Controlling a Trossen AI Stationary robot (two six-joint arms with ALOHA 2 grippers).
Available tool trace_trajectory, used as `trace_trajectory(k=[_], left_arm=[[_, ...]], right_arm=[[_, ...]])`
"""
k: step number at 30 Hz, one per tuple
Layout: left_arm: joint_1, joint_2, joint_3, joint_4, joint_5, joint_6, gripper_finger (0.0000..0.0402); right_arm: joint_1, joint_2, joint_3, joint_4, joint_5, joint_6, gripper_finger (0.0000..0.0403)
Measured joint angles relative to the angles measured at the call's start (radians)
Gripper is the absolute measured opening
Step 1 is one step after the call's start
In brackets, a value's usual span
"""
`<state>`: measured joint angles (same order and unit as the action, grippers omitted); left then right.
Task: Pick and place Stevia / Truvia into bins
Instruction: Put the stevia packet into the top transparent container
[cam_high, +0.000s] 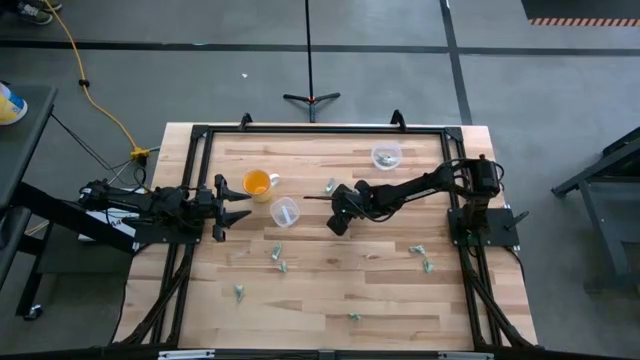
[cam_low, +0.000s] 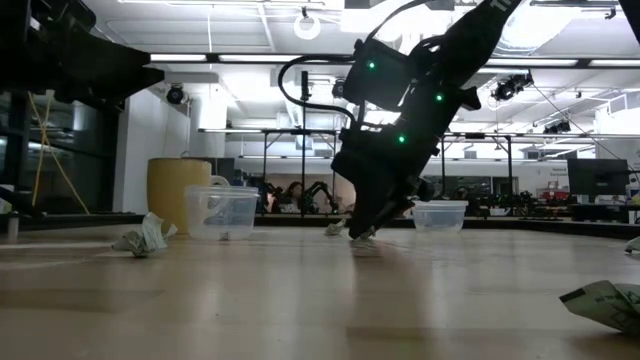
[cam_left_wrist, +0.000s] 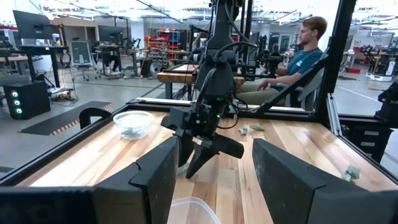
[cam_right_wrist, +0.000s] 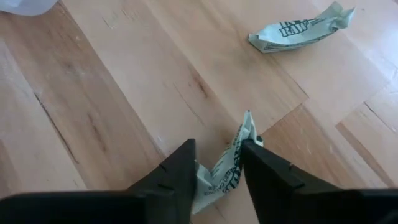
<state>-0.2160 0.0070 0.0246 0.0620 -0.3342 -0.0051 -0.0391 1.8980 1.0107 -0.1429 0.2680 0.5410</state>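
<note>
While the left gripper (cam_high: 236, 206) waits spread apart at the table's left edge beside the orange cup (cam_high: 257, 184), one clear bin (cam_high: 285, 211) stands just ahead of it. Mid-table, the right gripper (cam_right_wrist: 217, 163) pinches a crumpled Stevia packet (cam_right_wrist: 229, 165) against the wood; the other bin (cam_high: 386, 155) stands near the far edge.

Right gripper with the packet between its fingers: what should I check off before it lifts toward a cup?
1. Packet sits between the right gripper fingers: ok.
2. Grip is firm enough to lift: cannot tell; the packet is crumpled and stands edge-up.
3. Second packet lies apart from the fingers: ok.
4. Nearest clear cup stands upright, just left of the right gripper: ok.
5. Left gripper is open, next to that cup and the orange cup, so the drop path may be tight: not ok.
</note>
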Motion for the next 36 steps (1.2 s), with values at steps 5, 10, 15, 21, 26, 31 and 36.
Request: trace_trajectory(k=[5, 10, 15, 21, 26, 31, 36], left_arm=[[0.0, 0.0, 0.0, 0.0, -0.002, 0.0, 0.0241], [0.0, 0.0, 0.0, 0.0, -0.002, 0.0, 0.0241], [0.0, 0.0, 0.0, 0.0, -0.002, 0.0, 0.0241], [0.0, 0.0, 0.0, 0.0, -0.002, 0.0, 0.0241], [0.0, 0.0, 0.0, -0.002, -0.002, 0.0, 0.0241], [0.0, 0.0, 0.0, -0.003, -0.001, 0.0, 0.0241], [0.0, 0.0, 0.0, -0.004, -0.001, 0.0, 0.0241]], right_arm=[[0.0, -0.005, 0.0, -0.003, -0.008, -0.009, 0.0065], [-0.006, -0.041, 0.058, -0.154, -0.022, -0.094, 0.0013], [-0.03, -0.103, 0.193, -0.453, 0.104, -0.164, 0.0017], [-0.11, -0.147, 0.342, -0.798, 0.279, -0.195, 0.0007], [-0.234, -0.153, 0.365, -0.924, 0.276, -0.211, 0.0011], [-0.374, -0.152, 0.337, -0.937, 0.22, -0.248, 0.0009], [-0.484, -0.152, 0.293, -0.898, 0.151, -0.272, 0.0009]])
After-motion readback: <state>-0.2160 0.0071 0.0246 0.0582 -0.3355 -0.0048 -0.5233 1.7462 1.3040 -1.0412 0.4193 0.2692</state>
